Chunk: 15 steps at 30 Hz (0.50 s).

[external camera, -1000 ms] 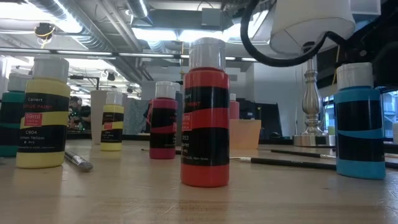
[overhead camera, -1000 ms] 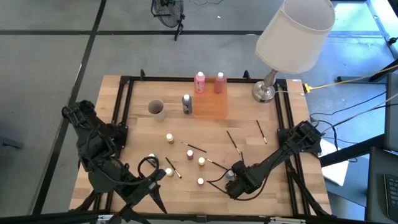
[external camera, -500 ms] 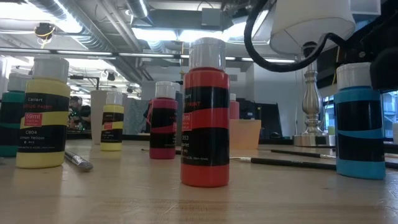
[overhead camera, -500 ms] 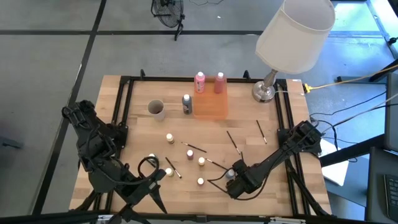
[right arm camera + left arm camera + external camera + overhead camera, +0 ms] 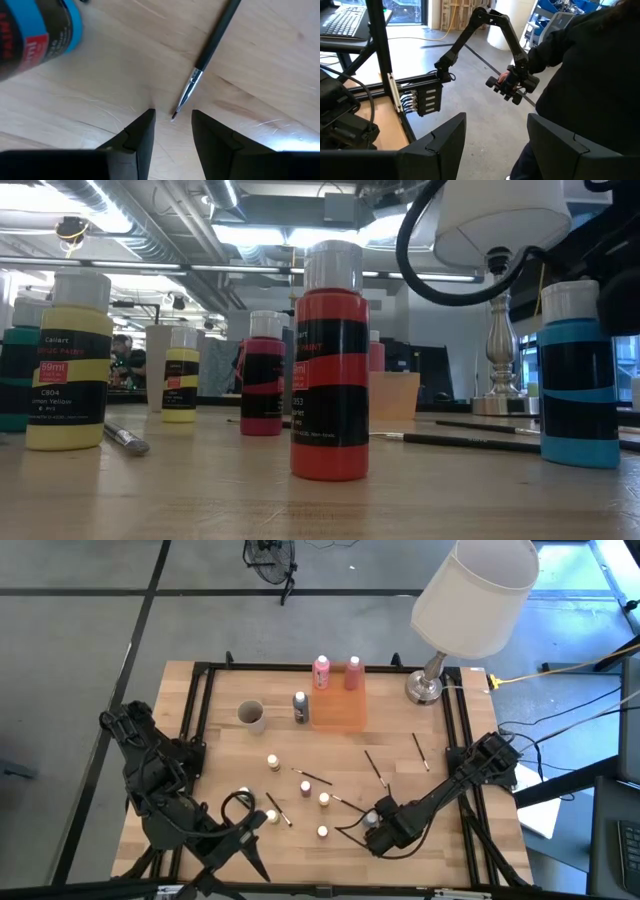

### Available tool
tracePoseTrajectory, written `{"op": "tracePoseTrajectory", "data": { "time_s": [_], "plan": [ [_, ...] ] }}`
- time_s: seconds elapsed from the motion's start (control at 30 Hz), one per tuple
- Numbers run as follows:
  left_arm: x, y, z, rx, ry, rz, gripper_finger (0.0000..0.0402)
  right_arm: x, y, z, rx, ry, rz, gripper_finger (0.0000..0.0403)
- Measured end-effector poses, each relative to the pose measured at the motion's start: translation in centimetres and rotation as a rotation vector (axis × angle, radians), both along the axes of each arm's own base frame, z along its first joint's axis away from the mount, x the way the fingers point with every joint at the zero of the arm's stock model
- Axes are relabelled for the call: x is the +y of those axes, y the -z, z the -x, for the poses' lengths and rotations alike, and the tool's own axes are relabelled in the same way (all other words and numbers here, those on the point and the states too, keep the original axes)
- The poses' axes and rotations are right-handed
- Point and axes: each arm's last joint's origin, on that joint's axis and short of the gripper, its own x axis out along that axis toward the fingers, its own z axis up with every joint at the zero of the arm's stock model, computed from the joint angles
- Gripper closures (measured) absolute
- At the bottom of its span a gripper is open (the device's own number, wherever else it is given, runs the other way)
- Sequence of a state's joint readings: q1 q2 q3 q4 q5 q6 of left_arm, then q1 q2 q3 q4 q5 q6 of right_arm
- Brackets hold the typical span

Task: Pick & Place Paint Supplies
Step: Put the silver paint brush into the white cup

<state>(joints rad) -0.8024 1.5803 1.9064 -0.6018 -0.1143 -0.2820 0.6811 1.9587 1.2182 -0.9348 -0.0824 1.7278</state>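
Right tool point(image 5: 172, 122), shifted slightly forward, part-open and empty over brush point(image 5: 210, 55) tip on desk point(image 5: 260, 75); grasp pending.

Red bottle point(image 5: 330, 365), black bands; blue bottle point(image 5: 578, 375).

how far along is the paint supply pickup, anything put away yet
Early. Done: perhaps the two pink bottles standing at the orange tray. In hand: nothing gripped; the right end effector is open, its fingers either side of a thin brush tip beside the blue bottle. Left: several small bottles and brushes on the table; the left end effector waits open, off the table.
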Motion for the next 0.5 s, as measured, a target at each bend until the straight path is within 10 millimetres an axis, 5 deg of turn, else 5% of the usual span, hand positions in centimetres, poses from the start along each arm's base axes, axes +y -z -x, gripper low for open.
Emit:
{"op": "tracePoseTrajectory", "data": {
  "time_s": [0.5],
  "plan": [
    [0.00,0.00,0.00,0.000,-0.001,0.000,0.0194,-0.12,0.07,-0.14,-0.015,-0.007,0.014,0.0288]
  ]
}}
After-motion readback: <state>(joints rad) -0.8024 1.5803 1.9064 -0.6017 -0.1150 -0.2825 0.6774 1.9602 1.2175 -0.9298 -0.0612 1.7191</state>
